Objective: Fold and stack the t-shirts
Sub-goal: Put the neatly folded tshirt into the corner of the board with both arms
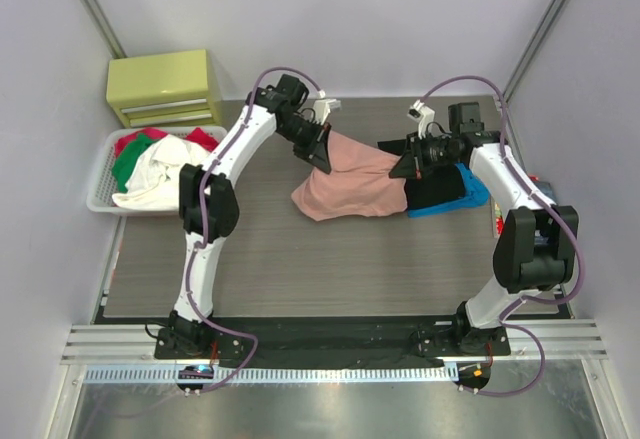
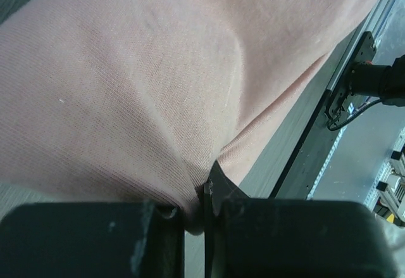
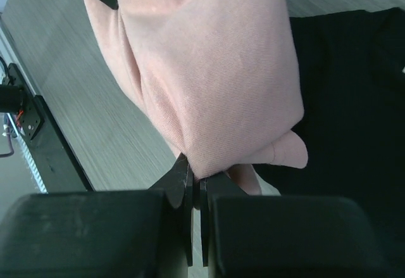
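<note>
I saw the pink t-shirt (image 1: 350, 184) bunched and stretched between both arms over the far middle of the desk (image 1: 250, 259). Its upper edge was lifted, while its lower part sagged down onto the wood. The left tool (image 1: 322, 159) was clamped on the shirt's left end. In the left wrist view its two dark fingers were pressed together with a pinch of pink cloth squeezed between them. The right tool (image 1: 408, 167) was clamped on the shirt's right end. In the right wrist view its fingers met on a thick fold of the same cloth, and a small rounded flap hung beside them. The side of the fabric turned toward my cameras was plain.

Just right of the pink shirt lay the black t-shirt (image 1: 440, 189), flat near the desk's right edge. The right wrist camera showed the pink cloth hanging in front of it, but I could not tell whether the two touched. The black shirt rested on a blue cloth (image 1: 478, 199), whose edge stuck out along its near and right sides.

At the desk's far left stood a white slatted basket (image 1: 98, 184). It held a loose heap of clothes, with red pieces (image 1: 200, 137) at the back, a green one (image 1: 128, 159) on the left and a white one (image 1: 150, 174) in front. Behind the basket sat a pale yellow-green drawer cabinet (image 1: 165, 84) with its drawers shut.
</note>
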Tool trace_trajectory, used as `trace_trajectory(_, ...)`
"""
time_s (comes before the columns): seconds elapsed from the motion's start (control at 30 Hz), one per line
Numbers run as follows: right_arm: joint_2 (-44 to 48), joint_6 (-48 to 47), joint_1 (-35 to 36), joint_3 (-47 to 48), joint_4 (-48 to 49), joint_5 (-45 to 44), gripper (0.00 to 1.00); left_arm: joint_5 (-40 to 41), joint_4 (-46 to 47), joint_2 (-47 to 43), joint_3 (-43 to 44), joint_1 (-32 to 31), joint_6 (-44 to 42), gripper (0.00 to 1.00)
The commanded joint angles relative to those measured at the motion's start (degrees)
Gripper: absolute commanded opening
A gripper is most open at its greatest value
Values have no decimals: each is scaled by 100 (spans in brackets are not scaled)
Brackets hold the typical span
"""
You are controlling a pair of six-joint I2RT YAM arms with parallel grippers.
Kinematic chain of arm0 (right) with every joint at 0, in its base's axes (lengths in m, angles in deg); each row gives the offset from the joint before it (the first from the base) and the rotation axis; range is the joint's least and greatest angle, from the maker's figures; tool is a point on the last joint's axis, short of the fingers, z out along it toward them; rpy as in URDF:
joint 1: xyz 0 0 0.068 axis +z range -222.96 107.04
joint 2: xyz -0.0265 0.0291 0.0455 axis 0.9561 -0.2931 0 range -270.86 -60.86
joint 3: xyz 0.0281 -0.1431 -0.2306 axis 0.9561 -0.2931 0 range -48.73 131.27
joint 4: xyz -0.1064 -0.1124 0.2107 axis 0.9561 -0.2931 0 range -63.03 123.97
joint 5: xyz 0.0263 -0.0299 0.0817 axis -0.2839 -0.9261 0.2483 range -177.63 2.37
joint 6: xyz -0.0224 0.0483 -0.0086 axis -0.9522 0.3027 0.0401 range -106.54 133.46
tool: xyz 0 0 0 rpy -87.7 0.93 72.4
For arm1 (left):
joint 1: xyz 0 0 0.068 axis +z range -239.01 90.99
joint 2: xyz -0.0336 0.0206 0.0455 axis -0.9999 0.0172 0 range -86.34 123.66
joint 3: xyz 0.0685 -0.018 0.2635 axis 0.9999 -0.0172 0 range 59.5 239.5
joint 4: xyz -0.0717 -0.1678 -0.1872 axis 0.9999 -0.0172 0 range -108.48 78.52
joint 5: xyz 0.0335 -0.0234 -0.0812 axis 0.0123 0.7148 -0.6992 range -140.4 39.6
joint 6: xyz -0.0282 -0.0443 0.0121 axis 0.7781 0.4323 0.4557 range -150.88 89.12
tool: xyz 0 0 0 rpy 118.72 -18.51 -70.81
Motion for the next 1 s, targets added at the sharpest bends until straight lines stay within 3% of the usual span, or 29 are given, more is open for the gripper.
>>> trace_trajectory(0.0,35,-202,-210,375,-46,42,1,-20,28,89,326,19,77,0)
trace_trajectory(0.67,-299,-404,-483,524,-178,-81,1,112,116,213,660,-87,147,0)
trace_trajectory(0.97,79,-211,-649,190,182,-854,1,946,755,-58,450,-87,830,0)
